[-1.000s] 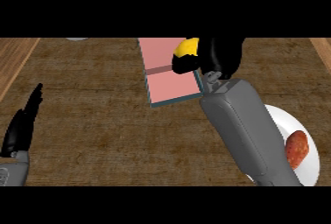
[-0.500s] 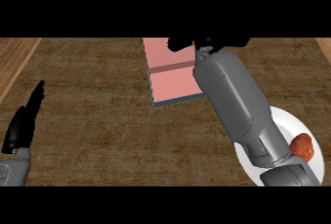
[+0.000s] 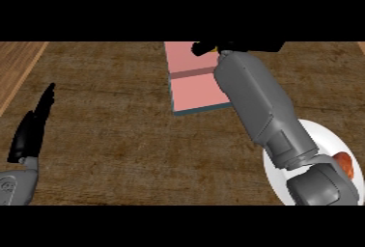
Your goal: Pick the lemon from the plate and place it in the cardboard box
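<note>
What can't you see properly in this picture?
- Right hand, head view: mostly cut off by the top edge, so its fingers cannot be made out.
- Lemon, head view: only a yellow sliver shows beside that hand.
- Cardboard box, head view: its far end is cut off and its right side sits behind the forearm.
- Orange-red item on the plate, head view: half hidden by the arm.

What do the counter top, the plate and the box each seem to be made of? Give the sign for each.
Counter top: probably wood, matte, with brown streaky grain. Plate: plain white and smooth, perhaps ceramic. Box: flat pinkish inside with a dark edge, possibly cardboard; the look leaves it open.
</note>
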You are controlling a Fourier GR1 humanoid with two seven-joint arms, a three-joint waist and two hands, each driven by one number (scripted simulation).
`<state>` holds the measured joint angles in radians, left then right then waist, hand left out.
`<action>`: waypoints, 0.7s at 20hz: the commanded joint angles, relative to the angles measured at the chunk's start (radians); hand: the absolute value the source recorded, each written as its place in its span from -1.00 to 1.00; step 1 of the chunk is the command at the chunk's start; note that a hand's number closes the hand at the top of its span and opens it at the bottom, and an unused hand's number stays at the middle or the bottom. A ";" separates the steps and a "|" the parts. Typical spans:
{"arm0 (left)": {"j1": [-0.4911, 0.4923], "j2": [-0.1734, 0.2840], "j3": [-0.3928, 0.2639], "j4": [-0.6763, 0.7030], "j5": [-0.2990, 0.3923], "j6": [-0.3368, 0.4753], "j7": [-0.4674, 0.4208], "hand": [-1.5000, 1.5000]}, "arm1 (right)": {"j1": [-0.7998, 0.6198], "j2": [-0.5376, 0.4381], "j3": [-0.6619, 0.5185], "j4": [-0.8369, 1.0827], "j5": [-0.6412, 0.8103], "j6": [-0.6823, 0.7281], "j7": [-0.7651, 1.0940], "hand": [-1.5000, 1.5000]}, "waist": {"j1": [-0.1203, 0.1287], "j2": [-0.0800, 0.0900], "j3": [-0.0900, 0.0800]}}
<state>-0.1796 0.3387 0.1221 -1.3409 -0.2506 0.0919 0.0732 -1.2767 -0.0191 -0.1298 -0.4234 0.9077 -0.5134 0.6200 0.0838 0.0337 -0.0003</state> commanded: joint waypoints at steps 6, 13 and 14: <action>-0.013 0.011 0.006 -0.016 0.008 -0.018 0.001 0.00 | -0.020 -0.011 -0.105 0.120 -0.085 -0.118 -0.157 -1.00 | 0.019 0.009 0.001; 0.009 0.013 0.014 -0.003 0.015 -0.029 -0.008 0.00 | -0.025 -0.014 -0.144 0.091 -0.114 -0.296 -0.307 -1.00 | 0.010 0.002 0.001; 0.008 0.010 0.020 0.004 0.016 -0.024 -0.009 0.00 | 0.040 0.018 -0.157 0.061 -0.159 -0.356 -0.383 -1.00 | -0.008 -0.006 0.002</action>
<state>-0.1788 0.3472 0.1331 -1.3393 -0.2417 0.0725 0.0687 -1.2809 -0.0185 -0.2569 -0.3300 0.7957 -0.7513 0.3464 0.0878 0.0347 0.0006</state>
